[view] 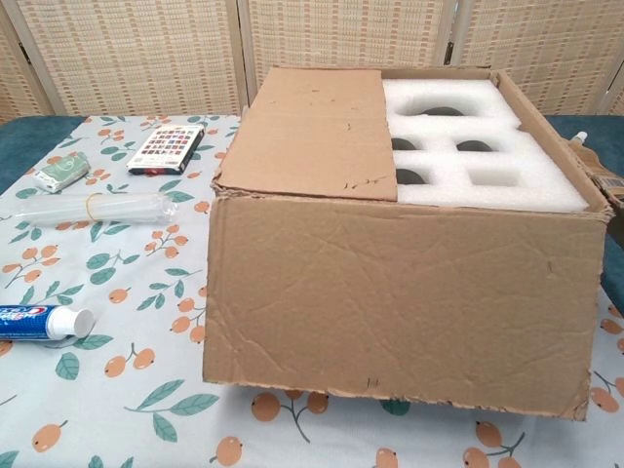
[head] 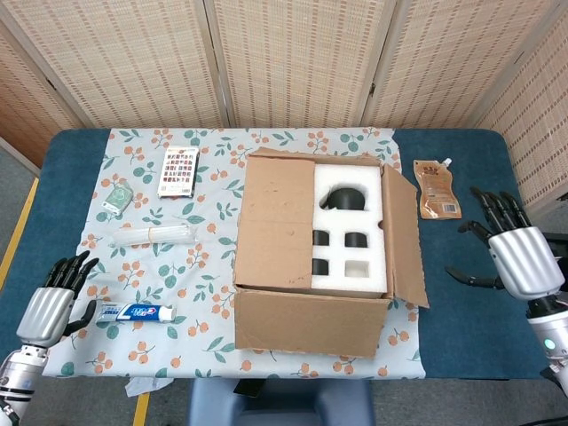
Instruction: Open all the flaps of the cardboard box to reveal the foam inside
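Note:
The cardboard box (head: 306,311) (view: 390,292) stands at the table's middle. Its left flap (head: 273,222) (view: 312,132) still lies flat over the left half. Its right flap (head: 404,238) hangs folded out to the right. White foam (head: 351,229) (view: 478,146) with dark cut-outs shows in the right half. My right hand (head: 515,257) hovers well right of the box over the blue table, fingers spread, holding nothing. Near the front left corner my left hand (head: 49,306) is open beside the toothpaste tube. Neither hand shows in the chest view.
Left of the box lie a toothpaste tube (head: 138,312) (view: 39,322), a clear plastic tube (head: 155,234) (view: 93,208), a card pack (head: 178,170) (view: 168,148) and a small green packet (head: 116,196) (view: 60,174). A brown pouch (head: 437,189) lies right of the box.

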`<state>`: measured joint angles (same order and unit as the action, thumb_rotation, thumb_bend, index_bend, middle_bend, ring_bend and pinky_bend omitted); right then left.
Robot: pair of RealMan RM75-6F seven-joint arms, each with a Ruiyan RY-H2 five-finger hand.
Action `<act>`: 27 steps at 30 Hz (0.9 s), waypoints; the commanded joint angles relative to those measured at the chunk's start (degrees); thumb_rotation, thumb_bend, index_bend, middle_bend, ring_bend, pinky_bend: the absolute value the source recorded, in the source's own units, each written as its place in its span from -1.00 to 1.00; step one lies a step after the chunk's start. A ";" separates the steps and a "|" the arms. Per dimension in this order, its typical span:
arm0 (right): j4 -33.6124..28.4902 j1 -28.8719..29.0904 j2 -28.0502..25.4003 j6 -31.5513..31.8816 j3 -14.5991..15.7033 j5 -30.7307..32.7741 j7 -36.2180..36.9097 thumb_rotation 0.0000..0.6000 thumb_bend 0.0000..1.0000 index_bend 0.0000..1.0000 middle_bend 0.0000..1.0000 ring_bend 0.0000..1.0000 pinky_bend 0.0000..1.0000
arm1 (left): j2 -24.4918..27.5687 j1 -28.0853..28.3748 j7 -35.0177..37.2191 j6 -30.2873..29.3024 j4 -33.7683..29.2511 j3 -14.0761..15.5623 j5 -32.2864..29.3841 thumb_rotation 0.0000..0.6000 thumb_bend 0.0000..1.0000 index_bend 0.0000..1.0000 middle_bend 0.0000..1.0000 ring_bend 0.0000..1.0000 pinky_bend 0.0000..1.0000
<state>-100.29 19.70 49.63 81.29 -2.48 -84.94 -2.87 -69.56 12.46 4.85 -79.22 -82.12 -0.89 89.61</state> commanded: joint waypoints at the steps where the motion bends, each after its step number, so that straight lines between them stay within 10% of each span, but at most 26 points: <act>1: 5.45 -4.71 5.73 4.81 1.67 -1.00 0.74 0.24 -0.48 -0.36 -1.00 -1.00 -1.00 | 2.13 1.68 1.28 -1.31 -2.20 -0.33 3.81 1.00 0.11 -0.66 -1.00 -1.00 -1.00; 14: 15.16 -15.37 13.88 15.59 2.78 -2.08 11.35 0.43 -0.48 -0.37 -1.00 -1.00 -1.00 | 13.25 15.15 7.10 7.31 -16.27 -2.70 14.38 1.00 0.50 -0.42 -1.00 -1.00 -1.00; 27: 18.84 -20.32 11.82 21.99 0.26 -2.77 24.62 0.44 -0.48 -0.37 -1.00 -1.00 -1.00 | 8.87 30.63 -2.34 25.22 -21.46 -11.55 4.52 1.00 1.00 -0.23 -1.00 -1.00 -1.00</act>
<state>-82.16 0.34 62.24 102.35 -1.40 -88.20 19.11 -58.66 39.82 3.71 -57.03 -103.23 -9.87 97.12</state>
